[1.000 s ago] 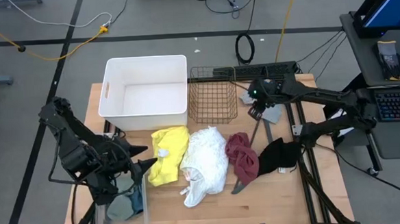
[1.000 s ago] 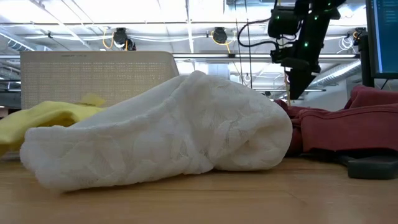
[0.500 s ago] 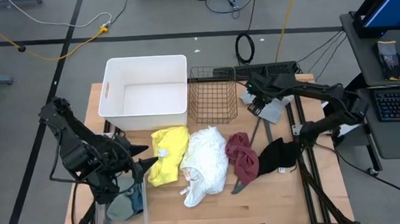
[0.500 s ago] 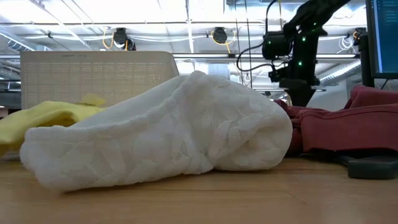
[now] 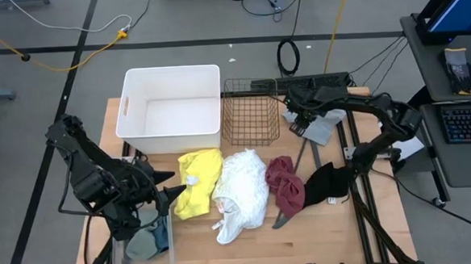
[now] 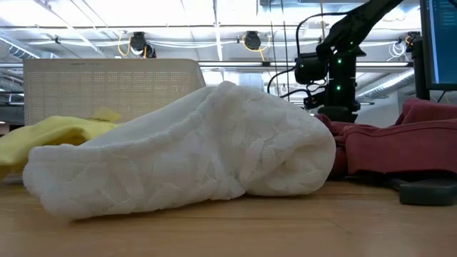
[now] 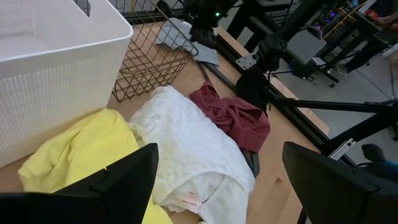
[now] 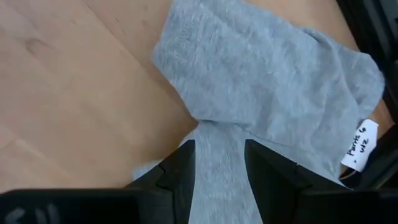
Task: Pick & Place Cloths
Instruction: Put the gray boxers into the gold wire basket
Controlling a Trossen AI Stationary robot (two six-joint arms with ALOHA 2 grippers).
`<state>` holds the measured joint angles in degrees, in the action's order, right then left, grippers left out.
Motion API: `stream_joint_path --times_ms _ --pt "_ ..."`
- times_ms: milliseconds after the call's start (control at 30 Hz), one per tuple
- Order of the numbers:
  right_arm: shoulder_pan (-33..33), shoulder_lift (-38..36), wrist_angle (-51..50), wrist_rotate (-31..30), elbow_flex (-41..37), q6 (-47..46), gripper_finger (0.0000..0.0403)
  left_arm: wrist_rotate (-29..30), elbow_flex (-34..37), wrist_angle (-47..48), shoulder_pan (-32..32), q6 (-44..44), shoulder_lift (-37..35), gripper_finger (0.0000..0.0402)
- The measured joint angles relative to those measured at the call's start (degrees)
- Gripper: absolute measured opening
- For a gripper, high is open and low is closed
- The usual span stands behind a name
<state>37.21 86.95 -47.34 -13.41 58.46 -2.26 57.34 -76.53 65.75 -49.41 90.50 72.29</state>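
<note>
Yellow [image 5: 198,192], white [image 5: 240,195], maroon [image 5: 284,184] and black [image 5: 328,182] cloths lie in a row on the wooden table. A grey cloth [image 5: 319,130] lies at the far right, beside the wire basket. My right gripper [image 8: 217,165] points steeply down over the grey cloth. It is open, with both fingers over the cloth. In the low view the maroon cloth [image 6: 400,146] hides its fingertips. My left gripper [image 5: 176,184] waits open above the table's left side, near the yellow cloth [image 7: 81,155]. My right gripper comes from above with its fingers [image 8: 177,168] over the grey cloth. The cloth lies flat on the table. I cannot tell whether the fingertips touch it.
A white bin [image 5: 170,79] and a wire basket [image 5: 250,111] stand at the far edge. A clear tub [image 5: 148,243] with teal cloth sits at the near left. A thin black bar [image 5: 301,154] and metal frame rails [image 5: 358,154] lie by the grey cloth.
My right gripper has come down toward the grey cloth, shifting a little toward the wire basket and tipping more steeply downward. The gap between its fingers looks unchanged. The cloths have not moved.
</note>
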Motion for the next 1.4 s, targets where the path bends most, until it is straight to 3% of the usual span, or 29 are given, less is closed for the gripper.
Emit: stream_joint_path --times_ms 400,767,1033,1200,1400 --pt "0.28 1.28 8.91 0.15 -5.48 1.41 0.0132 -0.32 0.00 -0.05 0.00 0.71 0.00 0.0347" --pt "0.33 1.21 20.80 -0.02 -13.48 -1.77 0.0132 -0.47 0.00 -0.05 0.00 2.08 0.00 0.0347" --pt "0.28 0.99 23.62 -0.26 -16.63 -4.24 0.0130 -0.48 0.00 -0.04 0.00 2.82 0.00 0.0347" --pt "0.29 1.06 23.45 -0.18 -16.73 -4.59 0.0101 -0.48 0.00 -0.04 0.00 2.80 0.00 0.0347" --pt "0.28 1.13 23.17 0.10 -16.79 -4.57 0.0029 -0.48 0.00 -0.04 0.00 2.80 0.00 0.0347"
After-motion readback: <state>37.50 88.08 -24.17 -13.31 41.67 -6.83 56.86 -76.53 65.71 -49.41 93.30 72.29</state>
